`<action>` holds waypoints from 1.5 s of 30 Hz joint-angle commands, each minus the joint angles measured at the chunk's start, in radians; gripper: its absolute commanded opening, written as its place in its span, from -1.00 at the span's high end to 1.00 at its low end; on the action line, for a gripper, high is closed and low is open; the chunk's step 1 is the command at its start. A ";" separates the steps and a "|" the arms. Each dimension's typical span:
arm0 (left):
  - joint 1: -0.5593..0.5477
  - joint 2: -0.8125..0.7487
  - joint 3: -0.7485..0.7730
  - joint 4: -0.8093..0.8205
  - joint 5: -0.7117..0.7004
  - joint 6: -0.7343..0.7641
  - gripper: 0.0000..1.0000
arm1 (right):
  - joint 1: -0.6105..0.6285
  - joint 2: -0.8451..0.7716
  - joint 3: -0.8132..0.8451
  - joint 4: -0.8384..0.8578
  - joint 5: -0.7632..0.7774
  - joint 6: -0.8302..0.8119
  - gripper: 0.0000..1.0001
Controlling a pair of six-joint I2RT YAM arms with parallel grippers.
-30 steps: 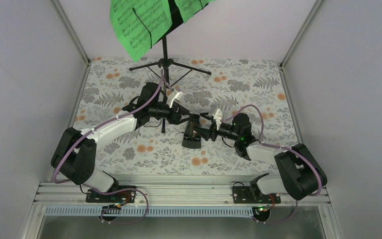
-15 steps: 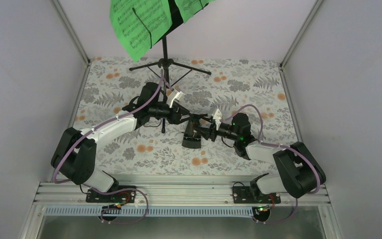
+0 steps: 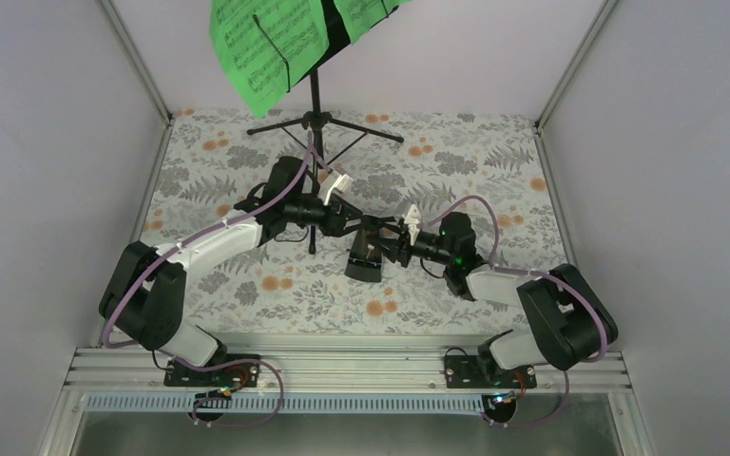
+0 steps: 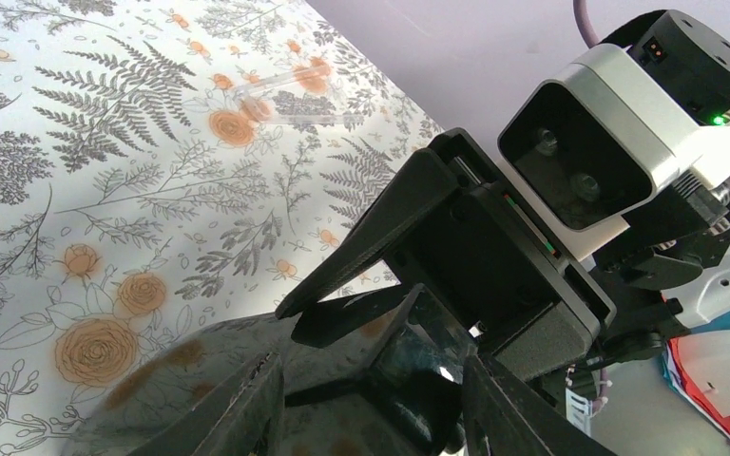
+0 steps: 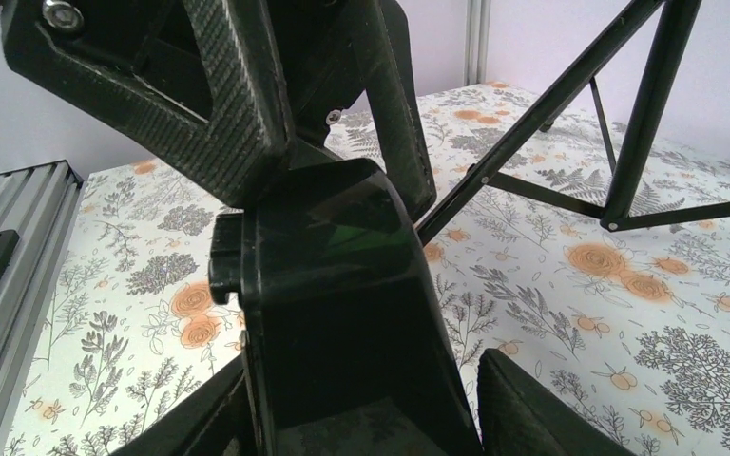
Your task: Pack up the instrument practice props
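The small dark pyramid-shaped metronome [image 3: 364, 261] stands mid-table between both arms. My left gripper [image 3: 359, 231] comes in from the left and is closing on its upper part; in the left wrist view its fingers [image 4: 247, 408] press the glossy metronome [image 4: 390, 370]. My right gripper [image 3: 392, 249] reaches in from the right and straddles the metronome [image 5: 342, 304], still open, with a gap at its right finger [image 5: 532, 408]. The black tripod music stand [image 3: 315, 104] stands at the back, holding bright green music sheets [image 3: 266, 43].
The stand's tripod legs [image 5: 551, 104] spread over the floral tablecloth [image 3: 494, 171] just behind the grippers. White walls with aluminium posts [image 3: 138, 57] close in both sides. A metal rail [image 3: 342, 366] carries the arm bases at the near edge.
My right gripper has stayed at the metronome and its jaws have narrowed around it. The left gripper has stayed on the metronome, barely moving.
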 commanded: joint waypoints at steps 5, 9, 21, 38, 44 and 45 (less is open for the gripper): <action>0.002 0.010 0.024 0.008 0.030 0.018 0.06 | 0.006 0.028 0.024 0.018 0.012 0.016 0.02; 0.001 0.013 0.024 0.009 0.036 0.018 0.07 | 0.005 0.032 0.029 0.013 0.015 0.020 0.03; 0.000 0.018 0.023 0.014 0.049 0.014 0.10 | 0.005 0.054 0.065 -0.016 0.034 0.040 -0.04; -0.003 0.018 0.023 0.016 0.054 0.014 0.12 | 0.005 0.077 0.097 -0.040 0.051 0.074 -0.17; -0.003 0.017 0.023 0.016 0.054 0.013 0.12 | 0.006 0.107 0.127 -0.053 0.039 0.102 -0.21; -0.003 0.016 0.023 0.016 0.054 0.013 0.12 | 0.005 0.111 0.128 -0.052 0.039 0.104 -0.22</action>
